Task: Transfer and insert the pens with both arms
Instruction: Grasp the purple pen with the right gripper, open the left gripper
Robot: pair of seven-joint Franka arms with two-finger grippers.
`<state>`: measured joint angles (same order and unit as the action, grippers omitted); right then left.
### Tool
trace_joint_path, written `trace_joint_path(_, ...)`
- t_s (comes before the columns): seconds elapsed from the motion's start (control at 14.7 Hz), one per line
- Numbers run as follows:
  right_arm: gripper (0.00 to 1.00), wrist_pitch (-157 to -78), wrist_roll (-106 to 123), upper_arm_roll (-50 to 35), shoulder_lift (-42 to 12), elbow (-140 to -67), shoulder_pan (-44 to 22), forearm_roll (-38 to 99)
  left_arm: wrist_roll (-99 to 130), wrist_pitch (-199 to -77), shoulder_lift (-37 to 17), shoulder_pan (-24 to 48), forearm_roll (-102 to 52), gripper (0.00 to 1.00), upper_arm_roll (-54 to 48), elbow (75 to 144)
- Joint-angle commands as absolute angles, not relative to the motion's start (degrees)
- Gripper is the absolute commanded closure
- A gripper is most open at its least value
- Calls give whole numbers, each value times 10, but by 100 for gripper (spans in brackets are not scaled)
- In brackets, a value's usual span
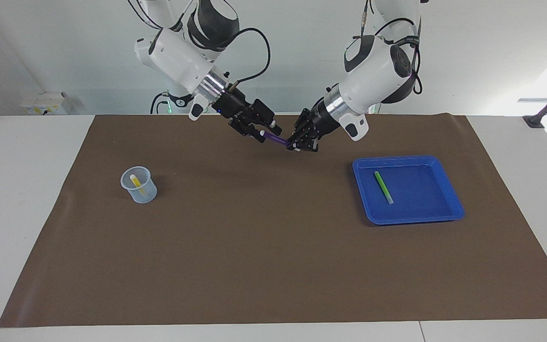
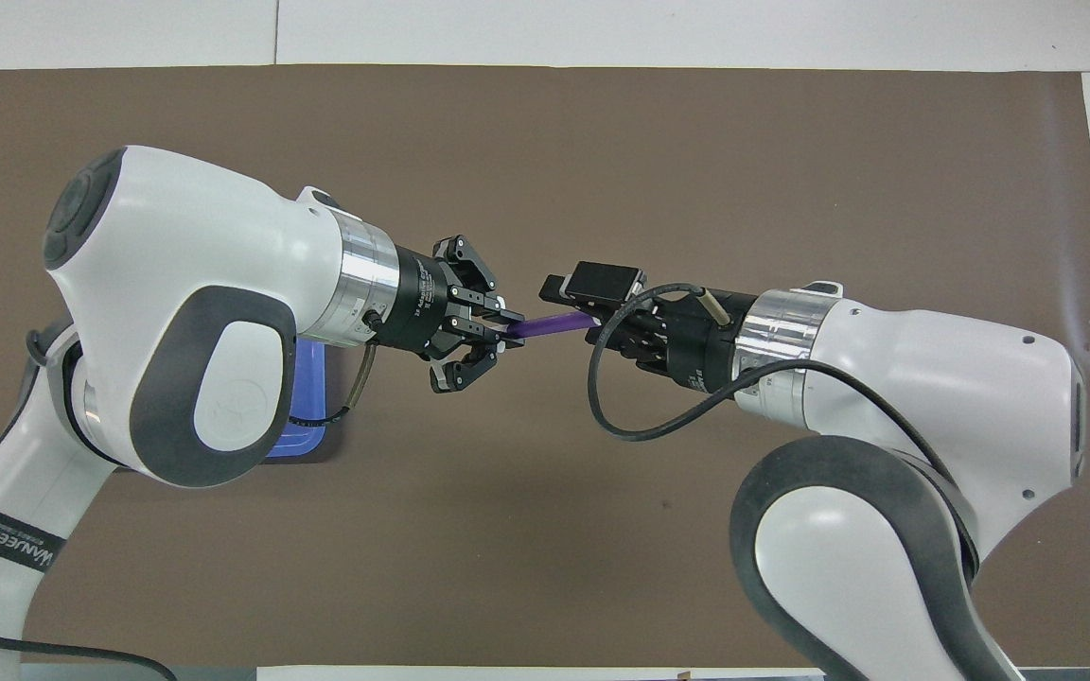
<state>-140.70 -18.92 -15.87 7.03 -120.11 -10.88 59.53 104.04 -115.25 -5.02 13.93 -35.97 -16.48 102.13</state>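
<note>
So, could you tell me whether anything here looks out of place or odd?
Nothing stands out. The purple pen is in mid-air between the left gripper, shut on it, and the right gripper. The yellow pen stands in the cup; the green pen lies in the blue tray.

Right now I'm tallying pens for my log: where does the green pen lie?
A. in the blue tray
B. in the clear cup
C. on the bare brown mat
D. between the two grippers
A: the green pen lies flat in the blue tray, untouched by either gripper.
</note>
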Motion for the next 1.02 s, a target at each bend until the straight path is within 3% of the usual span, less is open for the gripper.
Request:
trace_joint_path(0.0, 19, -1420, -181, -161, 75, -1208, -116, 607, 1031, -1165, -29, 145, -371, 100, -162, 1045)
trace_joint_path(0.07, 20, -1419, -181, -161, 75, -1209, -116, 607, 1031, -1165, -29, 144, -372, 100, -162, 1045)
trace_joint_path(0.41, 51, -1419, -181, -161, 76, -1209, -117, 606, 1031, -1165, -29, 144, -376, 100, -162, 1046)
trace_joint_path(0.68, 97, -1415, -180, -161, 76, -1209, -116, 606, 1031, -1165, -29, 142, -376, 100, -162, 1046)
trace_joint_path(0.95, 100, -1404, -180, -161, 79, -1215, -112, 606, 1032, -1165, -29, 142, -379, 100, -162, 1046)
